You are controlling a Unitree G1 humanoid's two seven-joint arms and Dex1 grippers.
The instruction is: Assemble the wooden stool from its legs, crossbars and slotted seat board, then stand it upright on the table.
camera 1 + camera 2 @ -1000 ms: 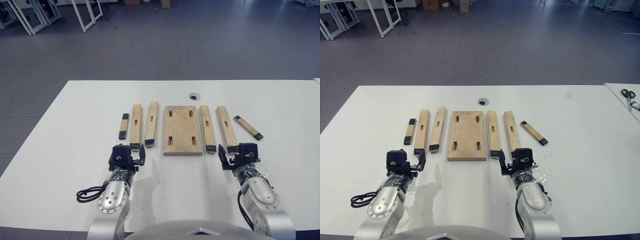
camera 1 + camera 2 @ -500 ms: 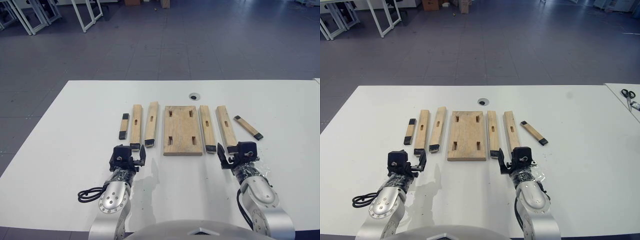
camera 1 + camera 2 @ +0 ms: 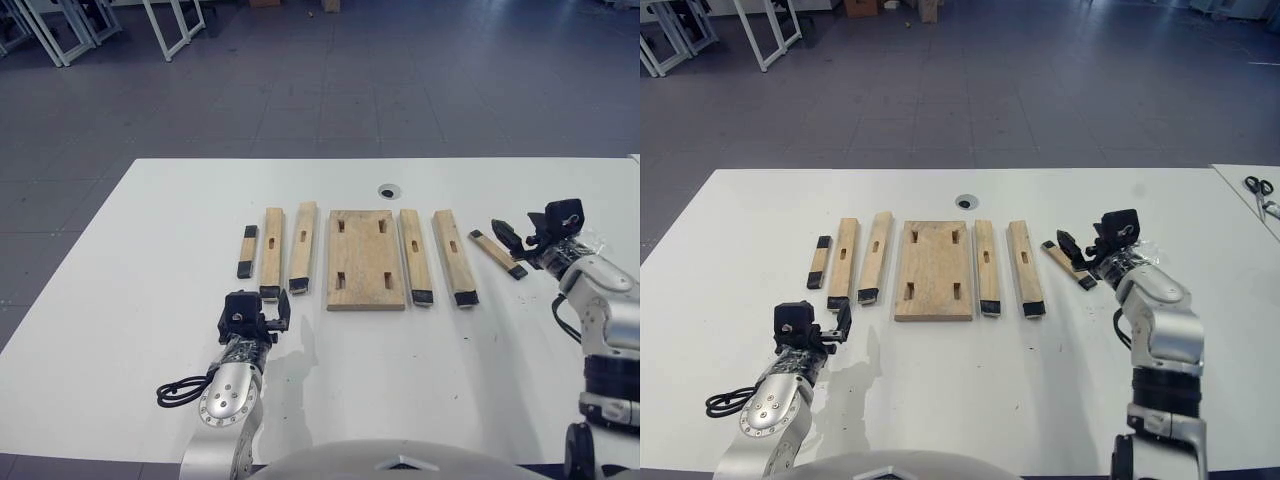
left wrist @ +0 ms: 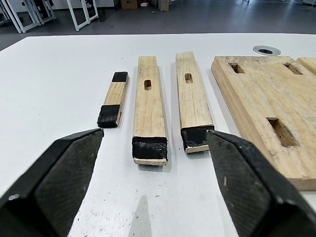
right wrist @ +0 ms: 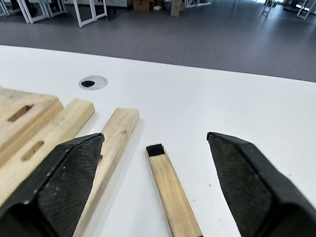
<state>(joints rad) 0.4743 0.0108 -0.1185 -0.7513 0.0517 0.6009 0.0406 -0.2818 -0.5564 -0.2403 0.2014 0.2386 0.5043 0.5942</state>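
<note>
Plainly, the likeliest slip is at the right tool (image 3: 510, 242), which is hanging with its fingers spread wide over the right crossbar (image 5: 170, 195). That slat is lying thin, flat and aslant on the worktop (image 3: 150, 260), so fingers closing off-line could be skidding it away or catching only its black-capped end. The nearest leg (image 3: 453, 256) is lying just beside it and could be getting knocked askew. The left tool (image 4: 150, 173), likewise gaping and holding nothing, is sitting near the dark ends of the outer left leg (image 4: 149, 116) and the inner left leg (image 4: 193, 103) and could be nudging them. The slotted seat board (image 3: 365, 260) is lying flat between the leg pairs, with the other crossbar (image 3: 247, 251) at the far left; nothing is joined yet. A cable hole (image 3: 388, 191) is sitting behind the board and scissors (image 3: 1257, 187) are lying well apart, neither looking likely to be blocking a reach.
</note>
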